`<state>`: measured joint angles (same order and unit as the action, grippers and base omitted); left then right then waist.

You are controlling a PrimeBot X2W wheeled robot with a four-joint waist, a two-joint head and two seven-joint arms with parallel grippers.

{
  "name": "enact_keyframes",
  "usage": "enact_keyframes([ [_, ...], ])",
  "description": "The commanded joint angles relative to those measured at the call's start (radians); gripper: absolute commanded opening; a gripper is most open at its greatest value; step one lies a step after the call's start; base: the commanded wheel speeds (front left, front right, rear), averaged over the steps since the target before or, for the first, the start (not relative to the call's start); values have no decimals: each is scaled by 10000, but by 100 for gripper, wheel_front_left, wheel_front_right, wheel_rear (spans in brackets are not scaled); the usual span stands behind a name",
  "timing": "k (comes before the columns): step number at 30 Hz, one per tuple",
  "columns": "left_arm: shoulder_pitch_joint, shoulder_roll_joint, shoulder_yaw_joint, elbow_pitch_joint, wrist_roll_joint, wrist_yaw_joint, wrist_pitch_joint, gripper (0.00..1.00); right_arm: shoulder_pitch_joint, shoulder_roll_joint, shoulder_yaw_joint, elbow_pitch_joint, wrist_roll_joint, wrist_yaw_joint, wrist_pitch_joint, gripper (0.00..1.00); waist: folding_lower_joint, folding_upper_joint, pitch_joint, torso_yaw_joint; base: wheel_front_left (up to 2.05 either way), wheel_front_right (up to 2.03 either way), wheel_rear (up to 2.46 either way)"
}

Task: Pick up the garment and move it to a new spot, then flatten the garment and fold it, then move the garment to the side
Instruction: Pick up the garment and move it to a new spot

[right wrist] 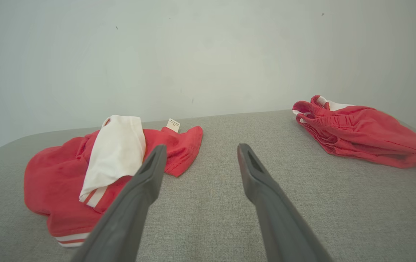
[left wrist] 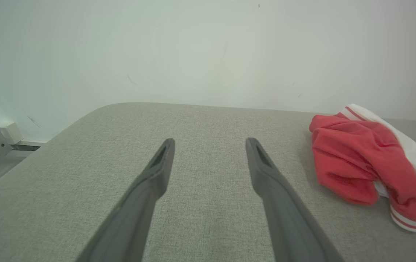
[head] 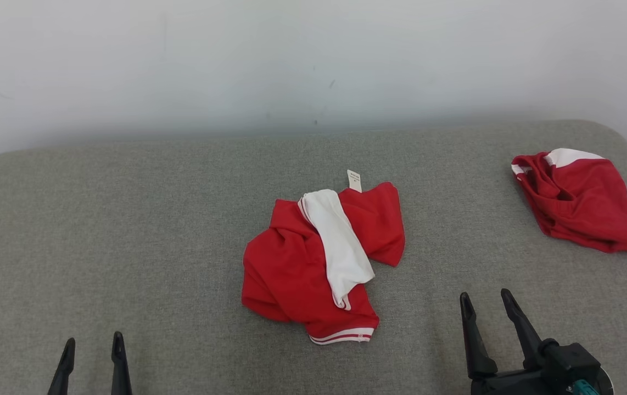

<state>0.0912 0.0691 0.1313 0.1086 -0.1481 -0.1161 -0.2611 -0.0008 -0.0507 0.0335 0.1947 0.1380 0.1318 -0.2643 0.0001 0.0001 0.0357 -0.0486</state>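
We find one label: a small white tag (head: 354, 180) sticking out at the far edge of the crumpled red-and-white garment (head: 291, 274), its print too small to read. The garment lies in the middle of the grey upholstered surface (head: 127, 219), well apart from a second red garment (head: 582, 208) near the surface's rounded far right corner. The far edge meets a white wall (head: 291, 55). Bare fabric spreads wide to the left. Our left gripper (head: 94, 338) and right gripper (head: 485, 294) are at the near side, both with fingers spread, holding nothing
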Motion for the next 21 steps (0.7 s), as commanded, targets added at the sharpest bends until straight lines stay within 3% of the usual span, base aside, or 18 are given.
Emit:
enact_keyframes([
  [1, -77, -38, 38, 24, 127, -68, -35, 100, 20, 8, 16, 15, -26, -21, -17, 100, -1, -1, 8, 3, 0, 0, 0],
  [21, -161, -164, 254, 58, 223, -153, -36, 100, -52, 8, 6, 67, -71, -19, -17, 100, -1, -1, 70, 24, 0, 0, 0],
])
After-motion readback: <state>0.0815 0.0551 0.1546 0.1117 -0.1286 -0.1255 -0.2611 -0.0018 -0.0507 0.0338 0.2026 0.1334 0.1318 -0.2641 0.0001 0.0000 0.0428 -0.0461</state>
